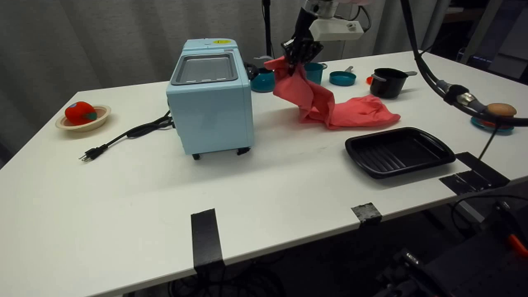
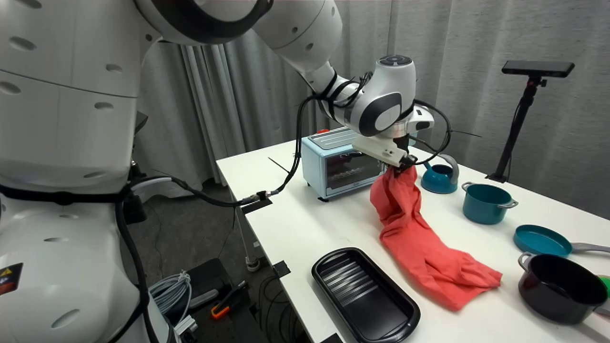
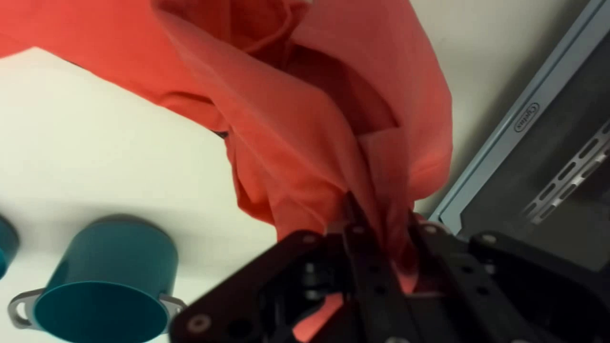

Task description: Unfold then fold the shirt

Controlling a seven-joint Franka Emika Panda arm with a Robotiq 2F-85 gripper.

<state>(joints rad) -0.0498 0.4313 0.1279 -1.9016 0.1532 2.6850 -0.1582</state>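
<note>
The red shirt (image 1: 359, 112) hangs partly from my gripper (image 1: 292, 68) and partly lies bunched on the white table. In an exterior view the shirt (image 2: 419, 247) runs from the gripper (image 2: 399, 170) down and out along the table in a long crumpled strip. In the wrist view the shirt (image 3: 295, 128) is gathered in folds between the two black fingers of the gripper (image 3: 381, 205). The fingers are shut on the cloth and hold that end above the table. Some cloth also shows behind the fingers. The shirt's outline is hidden in its folds.
A light blue toaster oven (image 1: 212, 111) stands beside the raised cloth. A black baking tray (image 1: 400, 152) lies near the table's front edge. A teal pot (image 2: 486, 202), teal kettle (image 2: 439, 177), teal pan (image 2: 542, 240) and black pot (image 2: 562, 288) stand near the shirt.
</note>
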